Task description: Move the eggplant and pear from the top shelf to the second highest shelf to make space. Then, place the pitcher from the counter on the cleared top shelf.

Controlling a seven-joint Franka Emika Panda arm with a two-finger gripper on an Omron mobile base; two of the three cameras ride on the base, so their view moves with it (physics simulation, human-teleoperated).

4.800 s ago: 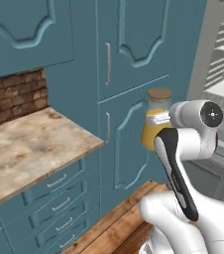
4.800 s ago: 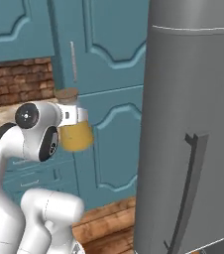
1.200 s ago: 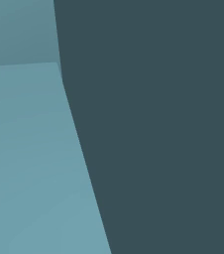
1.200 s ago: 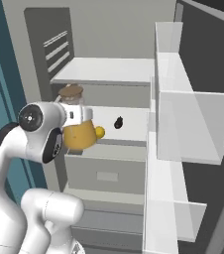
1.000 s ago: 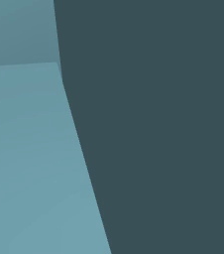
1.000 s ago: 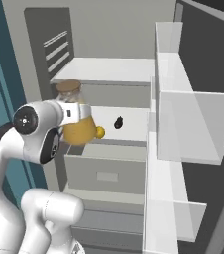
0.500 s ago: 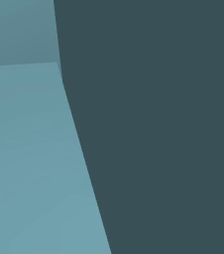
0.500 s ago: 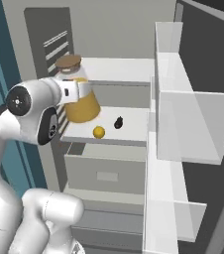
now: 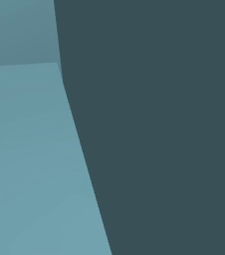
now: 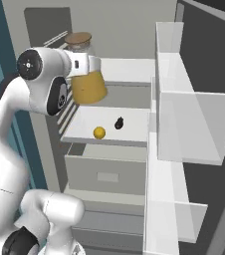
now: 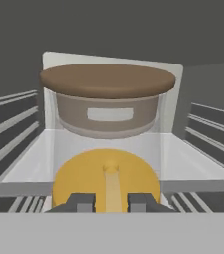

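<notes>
**Pitcher held up at the open fridge**

Open fridge [image 10: 134,30] ahead in the right base view, grey inside, with white shelves and a door [image 10: 204,99] swung wide on the right, holding clear bins [image 10: 184,124]. Left base view: just flat teal and dark blue-grey panels [image 9: 149,124] up close, too near to tell what they belong to.

Seen from the right base view:
- White arm [image 10: 15,129] reaching up from the lower left toward the fridge.
- Pitcher [image 10: 87,82] held high in front of the top shelf [image 10: 129,77], yellow-orange below, brown lid on top.
- Pear [image 10: 99,132] lying on the second highest shelf [image 10: 84,124], small and yellow.
- Eggplant [image 10: 119,123] just beside the pear, to its right and a bit farther back, small and dark. Not touching the pear.
- Grey drawer [image 10: 107,174] right under that shelf.

Seen from the hand view:
- Tool [image 11: 111,202] at the bottom, two dark tips close together, pinching the pitcher [image 11: 106,183].
- A pale strip running down the orange body, right between the tips.
- Brown lid [image 11: 107,81] big and near, pale collar under it.
- White shelf [image 11: 29,168] and grey ribbed fridge walls [image 11: 10,129] behind and on both sides.

Cannot tell from any view whether the pitcher touches the top shelf.
</notes>
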